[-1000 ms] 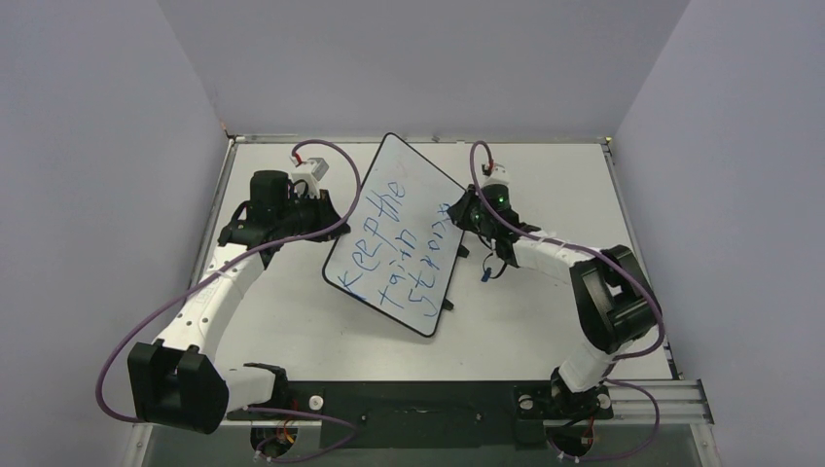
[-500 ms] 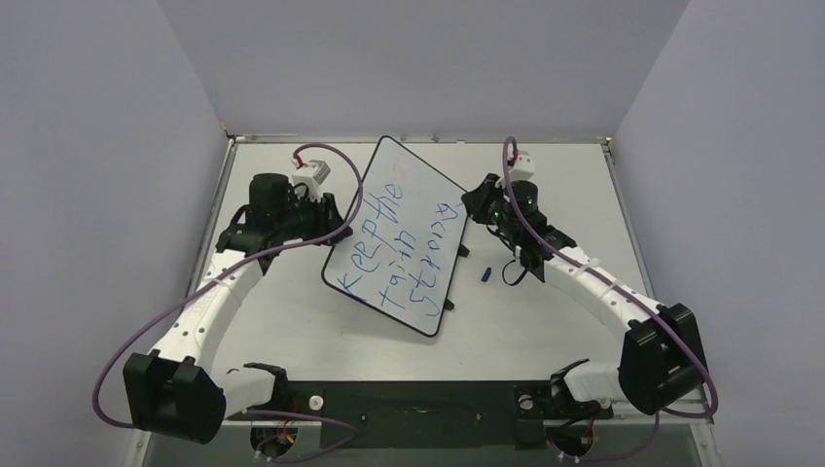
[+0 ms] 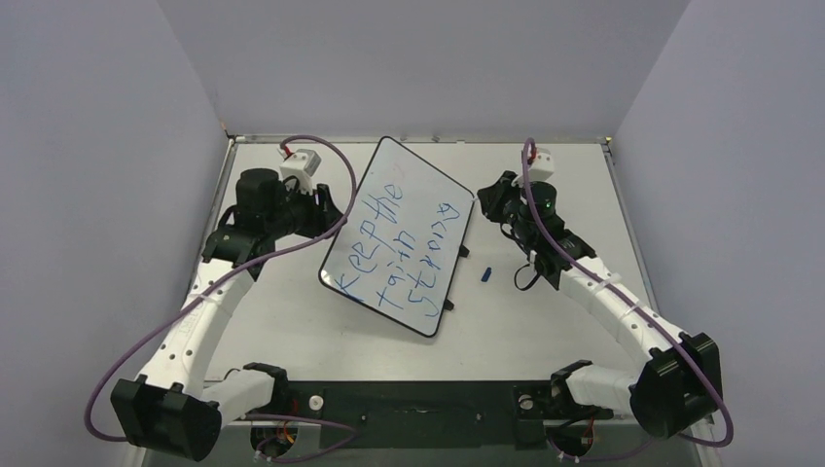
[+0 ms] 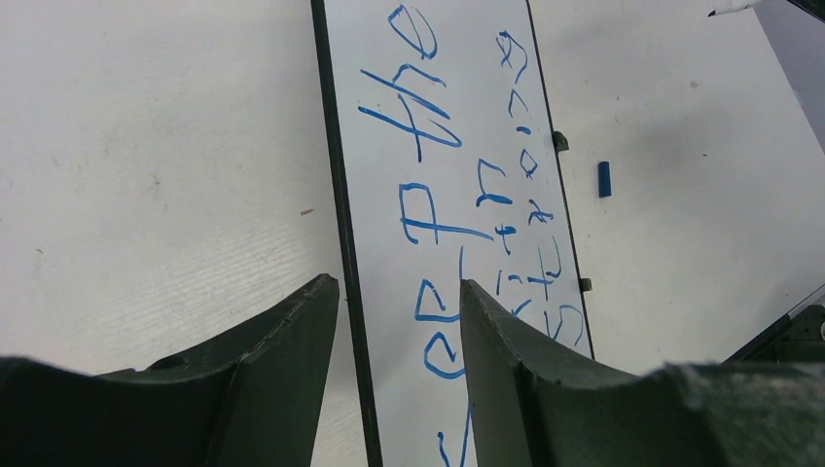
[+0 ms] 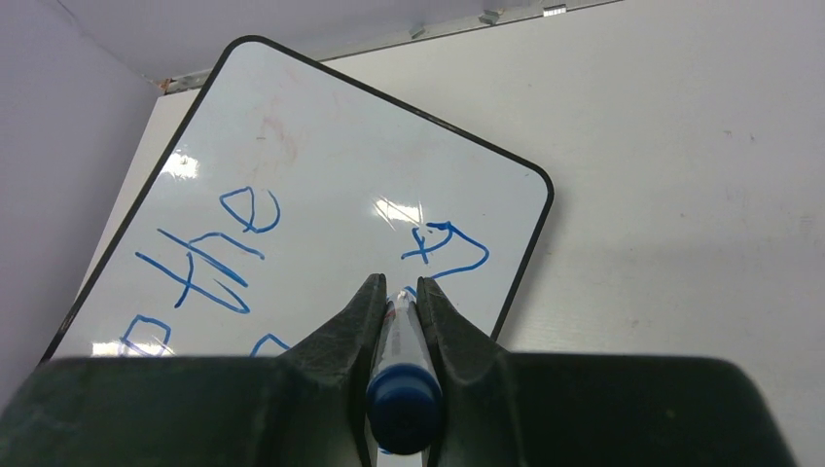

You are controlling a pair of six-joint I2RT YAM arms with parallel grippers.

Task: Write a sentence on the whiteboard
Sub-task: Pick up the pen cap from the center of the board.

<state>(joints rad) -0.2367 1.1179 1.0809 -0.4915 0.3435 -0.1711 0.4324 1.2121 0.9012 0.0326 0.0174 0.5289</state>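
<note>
On the pale bench (image 3: 292, 321), between the two arms, a large flat white rectangular whiteboard (image 3: 407, 161) with a thin black rim, lying flat and turned corner-on to the bases, likely so that each arm can reach an edge. Across it, in three slanted lines of blue marker handwriting, the sentence (image 3: 399, 243), reading roughly "Keep the train strong" and looking complete down to the final g near the board's right corner. Above the board's left rim, the left jaws parted wide and straddling the black edge, one finger over bare bench, the other over the written face. Held well clear of the board, not bracing it against sliding. Near the right corner, the right jaws closed tight on a pale-barrelled marker pen (image 5: 401, 384) with a blue end, gripped along the fingers so the nib points ahead at that last letter. Nib touching or lifted: cannot tell. A small blue pen cap (image 3: 486, 274) on the bench just right of the board, apart from it and out of the writing path. Judged nearly done: writing apparently finished, pen not yet capped or set down.
</note>
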